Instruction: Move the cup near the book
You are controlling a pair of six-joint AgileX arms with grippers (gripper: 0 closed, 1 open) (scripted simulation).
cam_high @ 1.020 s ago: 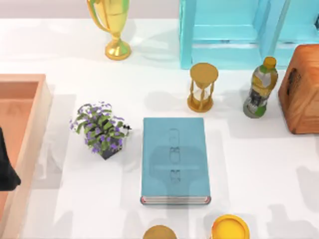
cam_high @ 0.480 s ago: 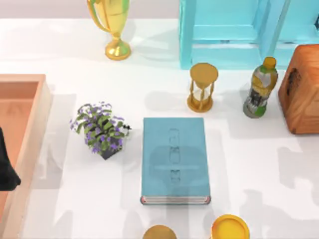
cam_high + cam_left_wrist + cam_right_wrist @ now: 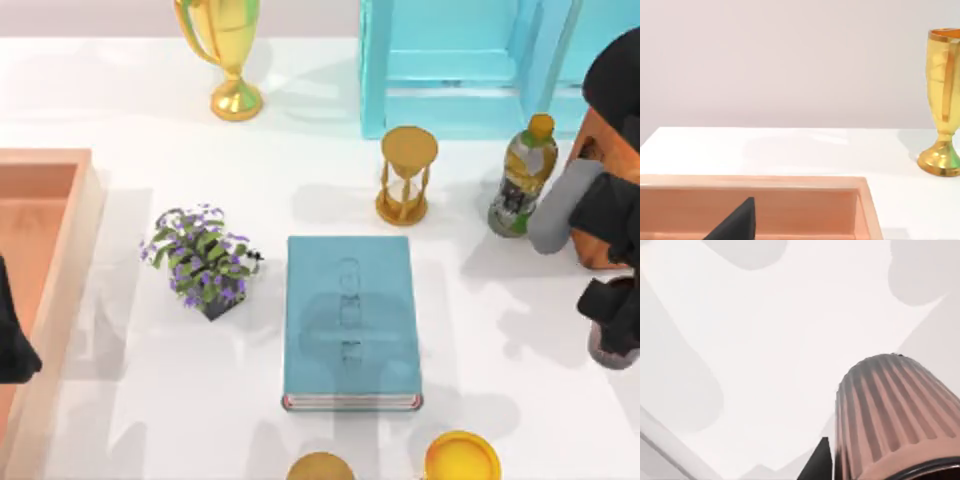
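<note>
The right gripper [image 3: 612, 330] hangs at the table's right edge, gripping the cup [image 3: 895, 415], a ribbed copper-pink tumbler; a dark fingertip [image 3: 817, 462] lies against its wall. The book [image 3: 350, 320] lies flat at centre, well apart to the left, with bare white table [image 3: 500, 330] between them. Beyond the book stand an hourglass [image 3: 407, 175] and a bottle [image 3: 523, 176]; a wooden box [image 3: 600, 190] sits behind the arm. A potted plant [image 3: 203, 258] stands left of the book. The left arm [image 3: 12, 330] is parked over the tray [image 3: 60, 260].
</note>
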